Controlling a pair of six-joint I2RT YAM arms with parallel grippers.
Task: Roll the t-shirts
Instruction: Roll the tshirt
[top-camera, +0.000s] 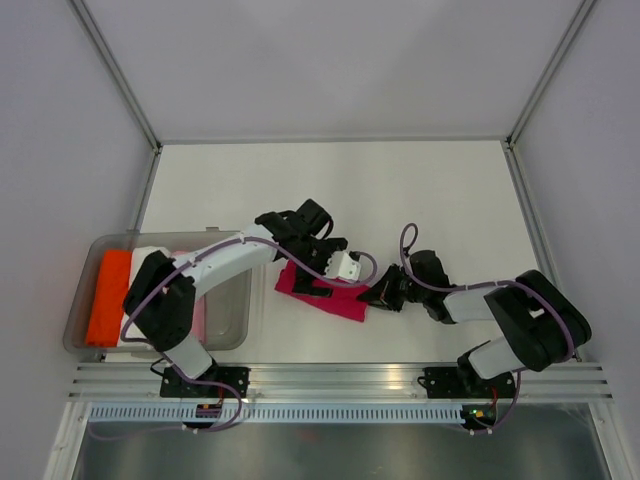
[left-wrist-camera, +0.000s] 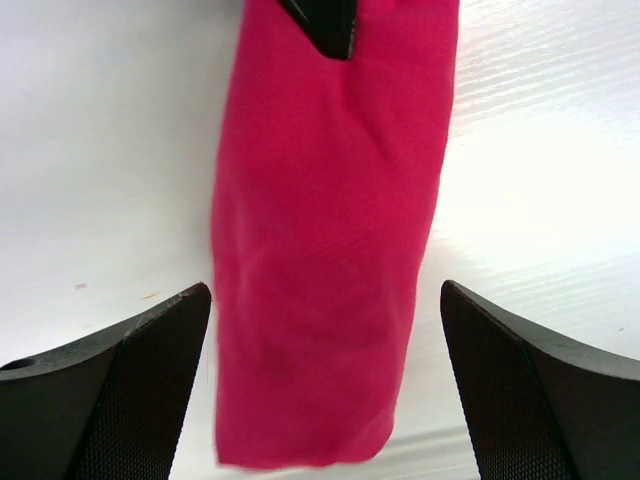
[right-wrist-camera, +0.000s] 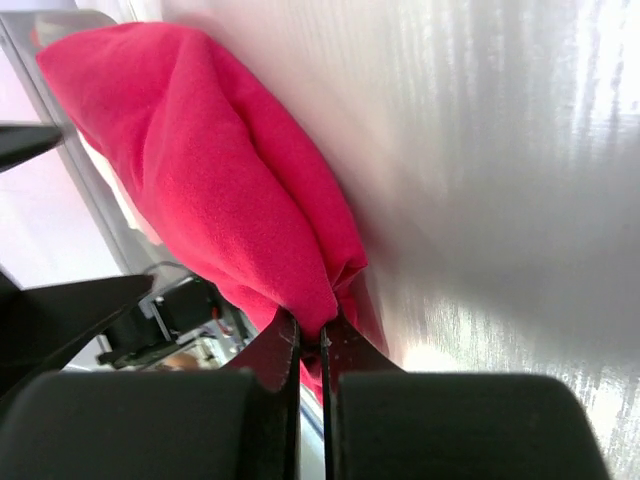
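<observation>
The magenta-red t-shirt (top-camera: 322, 290) lies folded into a narrow strip on the white table, between the two arms. My left gripper (top-camera: 318, 262) hangs open just above its left part; in the left wrist view the strip (left-wrist-camera: 320, 250) runs between the two spread fingers (left-wrist-camera: 110, 390), which do not touch it. My right gripper (top-camera: 378, 296) is shut on the strip's right end; the right wrist view shows its fingertips (right-wrist-camera: 282, 345) pinching a fold of the cloth (right-wrist-camera: 220, 170). An orange t-shirt (top-camera: 108, 296), a white one (top-camera: 148, 258) and a pale pink one (top-camera: 200, 318) lie in the bin at the left.
A clear plastic bin (top-camera: 235, 310) stands at the left near edge and holds the other shirts. A metal rail (top-camera: 340, 378) runs along the near edge of the table. White walls enclose the table at the back and sides.
</observation>
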